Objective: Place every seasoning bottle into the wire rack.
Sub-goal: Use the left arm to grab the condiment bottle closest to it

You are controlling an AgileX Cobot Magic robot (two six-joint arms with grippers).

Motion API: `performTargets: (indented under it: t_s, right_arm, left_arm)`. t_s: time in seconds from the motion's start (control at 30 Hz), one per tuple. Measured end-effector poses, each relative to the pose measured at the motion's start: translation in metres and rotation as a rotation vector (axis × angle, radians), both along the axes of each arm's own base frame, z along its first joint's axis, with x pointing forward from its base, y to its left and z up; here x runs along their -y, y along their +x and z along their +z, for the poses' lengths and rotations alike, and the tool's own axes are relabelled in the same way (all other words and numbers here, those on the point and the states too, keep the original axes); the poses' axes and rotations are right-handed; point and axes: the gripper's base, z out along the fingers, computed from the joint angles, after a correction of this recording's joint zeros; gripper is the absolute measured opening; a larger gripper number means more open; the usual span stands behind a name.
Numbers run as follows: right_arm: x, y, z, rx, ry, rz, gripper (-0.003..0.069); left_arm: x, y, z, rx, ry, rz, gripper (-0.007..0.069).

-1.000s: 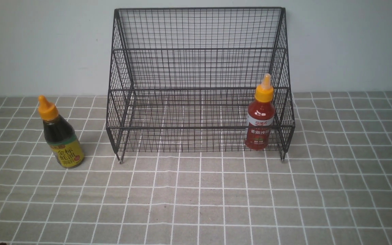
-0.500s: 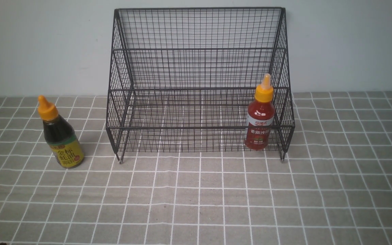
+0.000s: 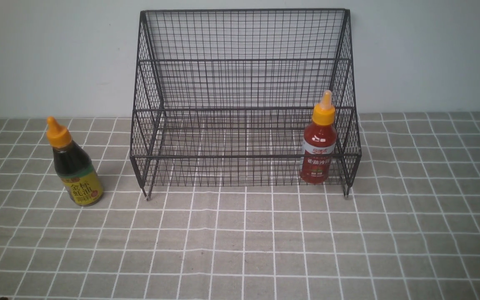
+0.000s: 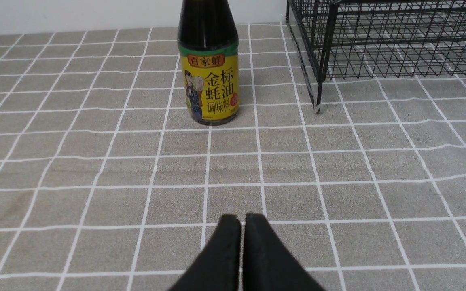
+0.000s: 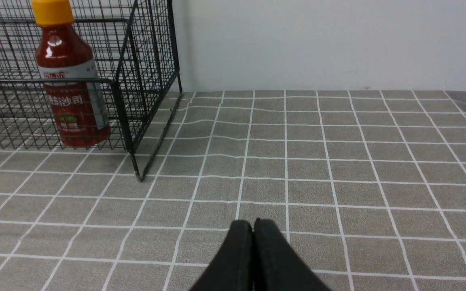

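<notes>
Unmoved red bottle (image 3: 319,137), inside wire rack (image 3: 240,156)

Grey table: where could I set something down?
There's bare room on the grey table in front of the black wire rack, and right of it. It's tighter between the dark brown sauce bottle and the rack; the red sauce bottle crowds the rack's right end.

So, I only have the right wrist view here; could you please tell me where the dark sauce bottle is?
Observer: The dark sauce bottle stands on the table, to the left of the wire rack.
Operator: Thank you. Is the left gripper holding anything?
Observer: No, the left gripper is shut, with nothing between its fingertips.
</notes>
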Motion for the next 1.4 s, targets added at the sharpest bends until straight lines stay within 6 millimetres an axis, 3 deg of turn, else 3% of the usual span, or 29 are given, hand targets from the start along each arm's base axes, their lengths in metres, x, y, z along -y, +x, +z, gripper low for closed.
performTargets:
  t_s: [1.17,1.4]
  right_arm:
    - [0.0,0.0,0.0,-0.001,-0.001,0.0,-0.0012]
    - [0.0,0.0,0.0,-0.001,-0.001,0.0,-0.0012]
  left_arm:
    - [0.0,0.001,0.001,0.017,-0.001,0.001,-0.0006]
    - [0.001,0.005,0.026,0.284,-0.29,0.041,-0.0006]
